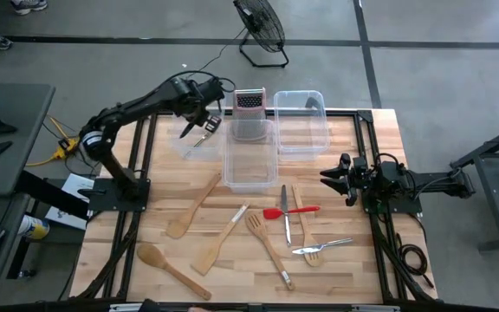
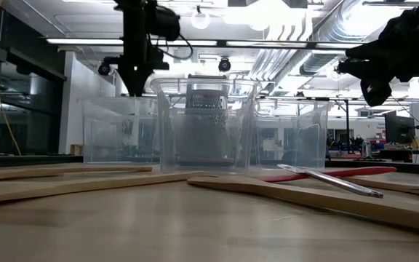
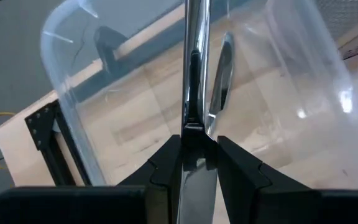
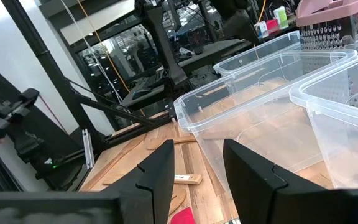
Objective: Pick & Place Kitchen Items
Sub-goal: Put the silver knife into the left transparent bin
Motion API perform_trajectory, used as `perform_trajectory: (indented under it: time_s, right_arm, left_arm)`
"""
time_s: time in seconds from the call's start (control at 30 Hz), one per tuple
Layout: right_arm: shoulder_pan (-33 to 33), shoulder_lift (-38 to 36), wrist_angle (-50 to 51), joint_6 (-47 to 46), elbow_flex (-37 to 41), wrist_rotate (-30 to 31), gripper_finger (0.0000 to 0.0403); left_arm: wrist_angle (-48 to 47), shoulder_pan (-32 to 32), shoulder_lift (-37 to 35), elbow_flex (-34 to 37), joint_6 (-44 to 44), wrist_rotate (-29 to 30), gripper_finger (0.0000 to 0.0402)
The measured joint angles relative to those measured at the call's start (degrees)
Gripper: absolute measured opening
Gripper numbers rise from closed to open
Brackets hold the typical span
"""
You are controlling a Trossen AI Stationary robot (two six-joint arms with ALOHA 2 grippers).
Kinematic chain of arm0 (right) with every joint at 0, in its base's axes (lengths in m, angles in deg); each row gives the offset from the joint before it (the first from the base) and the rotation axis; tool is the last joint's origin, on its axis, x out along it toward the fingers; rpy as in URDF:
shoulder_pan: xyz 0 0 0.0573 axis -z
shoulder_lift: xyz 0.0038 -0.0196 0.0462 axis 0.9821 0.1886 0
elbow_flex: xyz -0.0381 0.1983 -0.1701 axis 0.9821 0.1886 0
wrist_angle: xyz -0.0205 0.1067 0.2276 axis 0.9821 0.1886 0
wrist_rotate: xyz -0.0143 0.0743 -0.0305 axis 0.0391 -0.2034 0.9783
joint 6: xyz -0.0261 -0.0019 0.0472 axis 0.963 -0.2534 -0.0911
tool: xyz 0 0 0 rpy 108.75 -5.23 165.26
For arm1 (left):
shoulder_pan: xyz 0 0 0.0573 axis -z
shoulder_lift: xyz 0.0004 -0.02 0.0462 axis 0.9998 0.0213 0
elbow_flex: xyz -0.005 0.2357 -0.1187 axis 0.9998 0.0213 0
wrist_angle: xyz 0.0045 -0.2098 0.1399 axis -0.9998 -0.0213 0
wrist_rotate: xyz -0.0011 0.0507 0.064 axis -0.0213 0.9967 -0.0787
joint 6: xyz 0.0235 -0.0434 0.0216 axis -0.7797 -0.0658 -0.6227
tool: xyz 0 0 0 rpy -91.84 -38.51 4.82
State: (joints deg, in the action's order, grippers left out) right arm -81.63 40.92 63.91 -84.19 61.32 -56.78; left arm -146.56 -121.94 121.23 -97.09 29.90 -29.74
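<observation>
My left claw (image 1: 204,124) pinches a metal knife (image 3: 194,87) over the far-left clear bin (image 1: 191,139). My right claw (image 1: 340,178) hangs spread at the right edge. The other utensils (image 1: 267,227) lie scattered on the near surface (image 1: 379,130).

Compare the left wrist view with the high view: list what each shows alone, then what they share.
Left wrist view only: the left tool seen close up, its fingers clamped on a silver metal utensil hanging over a clear bin.

High view only: the wooden spoons and spatulas, the red-headed spatula, the box grater, the other bins and the right tool, empty at the table's right edge.

Both: the left tool gripping the metal utensil above the leftmost bin, and the wooden table.
</observation>
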Motion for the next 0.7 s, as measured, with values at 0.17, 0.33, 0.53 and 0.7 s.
perform_trajectory:
  time_s: [0.17, 0.33, 0.53, 0.7]
  right_arm:
    - [0.01, 0.0, 0.0, 0.0, 0.0, 0.0, 0.013]
    - [0.02, 0.0, 0.0, 0.02, 0.0, 0.0, 0.013]
    - [0.0, 0.0, 0.0, 0.0, 0.02, -0.01, 0.013]
    - [0.02, 0.0, 0.0, 0.0, 0.01, 0.0, 0.013]
  left_arm:
    - [0.14, -0.84, 2.35, -0.02, -1.33, -1.11, 0.0079]
    - [-0.31, -1.78, 4.85, 0.0, -2.18, -3.12, 0.0079]
    - [-0.33, -2.54, 6.06, 0.04, -4.21, -3.36, 0.0079]
    - [-0.45, -2.8, 6.83, 0.09, -4.53, -3.82, 0.0079]
